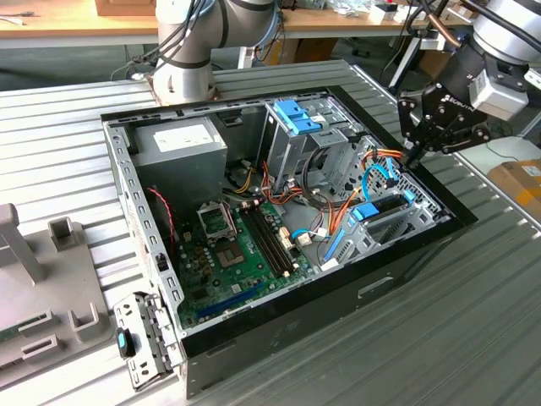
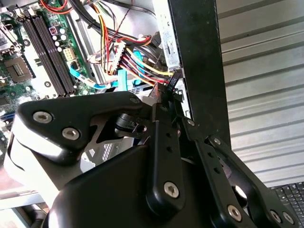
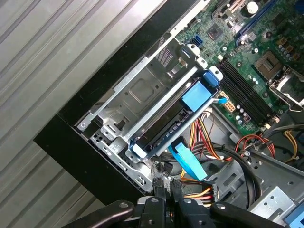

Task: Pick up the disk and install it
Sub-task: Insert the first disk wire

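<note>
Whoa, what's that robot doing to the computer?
A robot arm is working inside an open computer case. Its end effector hangs at the case's edge on the exterior view's right, beside the coloured cables. The disk, with its blue bracket, lies in the metal drive cage close by, apart from the end effector.

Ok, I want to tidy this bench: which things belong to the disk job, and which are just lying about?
Job: open computer case; disk, in the silver drive cage; claw, over the case rim near it.
Lying about: grey fixture and metal panel on the table beside the case; keyboard.
</note>
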You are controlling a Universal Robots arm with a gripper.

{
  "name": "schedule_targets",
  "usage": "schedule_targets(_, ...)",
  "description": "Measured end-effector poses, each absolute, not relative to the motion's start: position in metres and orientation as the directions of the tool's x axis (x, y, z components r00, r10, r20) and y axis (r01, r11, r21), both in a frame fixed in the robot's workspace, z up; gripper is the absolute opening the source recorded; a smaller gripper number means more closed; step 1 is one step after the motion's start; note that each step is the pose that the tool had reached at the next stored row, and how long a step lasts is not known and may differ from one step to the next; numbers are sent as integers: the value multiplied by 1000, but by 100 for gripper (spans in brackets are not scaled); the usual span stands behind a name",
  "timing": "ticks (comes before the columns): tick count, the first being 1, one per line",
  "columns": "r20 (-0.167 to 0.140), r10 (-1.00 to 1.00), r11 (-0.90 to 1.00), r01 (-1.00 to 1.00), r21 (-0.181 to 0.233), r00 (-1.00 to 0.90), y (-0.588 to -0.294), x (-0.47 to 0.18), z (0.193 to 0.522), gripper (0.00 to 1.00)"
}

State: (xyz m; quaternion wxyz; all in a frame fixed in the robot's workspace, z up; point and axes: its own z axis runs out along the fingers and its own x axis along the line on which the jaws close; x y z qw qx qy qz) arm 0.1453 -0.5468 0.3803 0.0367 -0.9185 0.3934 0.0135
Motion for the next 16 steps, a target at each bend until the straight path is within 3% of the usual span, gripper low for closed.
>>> schedule_targets(16,-54,-878,-473,-879,-57,476,-547,144,380,17)
